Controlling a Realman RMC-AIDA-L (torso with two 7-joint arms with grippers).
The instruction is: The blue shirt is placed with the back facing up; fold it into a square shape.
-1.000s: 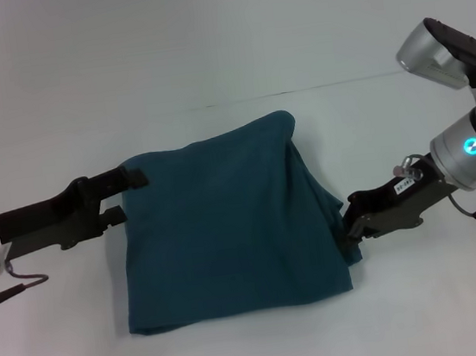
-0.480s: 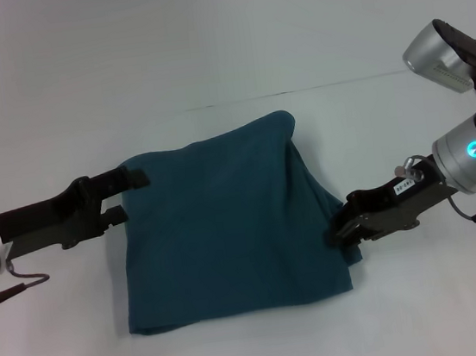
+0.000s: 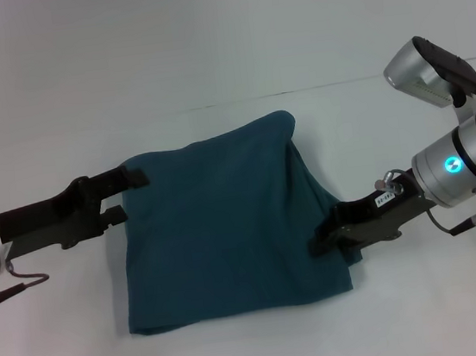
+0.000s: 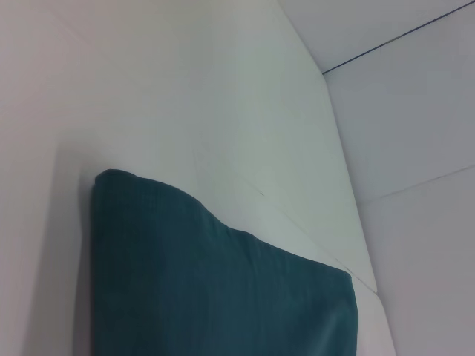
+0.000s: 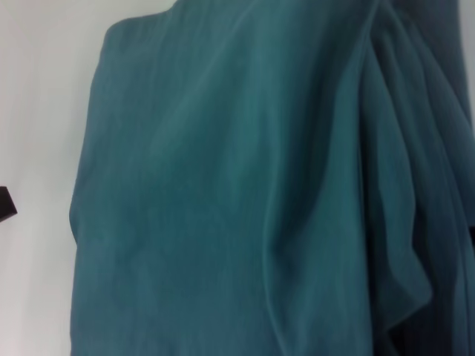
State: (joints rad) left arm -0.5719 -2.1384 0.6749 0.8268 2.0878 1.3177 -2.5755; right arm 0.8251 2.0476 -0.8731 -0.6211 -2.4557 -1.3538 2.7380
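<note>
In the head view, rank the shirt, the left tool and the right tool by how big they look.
1. Shirt, by far the largest.
2. Left tool and right tool look about alike; I won't rank them.

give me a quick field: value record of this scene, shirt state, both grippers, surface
shirt: the blue shirt lies on the table, already folded into a rough rectangle
shirt right side: loose bunched folds along the edge by the right gripper
left gripper: open at the shirt's left edge, one finger at its far-left corner, the other lower beside the edge
right gripper: tips on the shirt's right side, over the fabric; finger state unclear
surface: the plain white table
</note>
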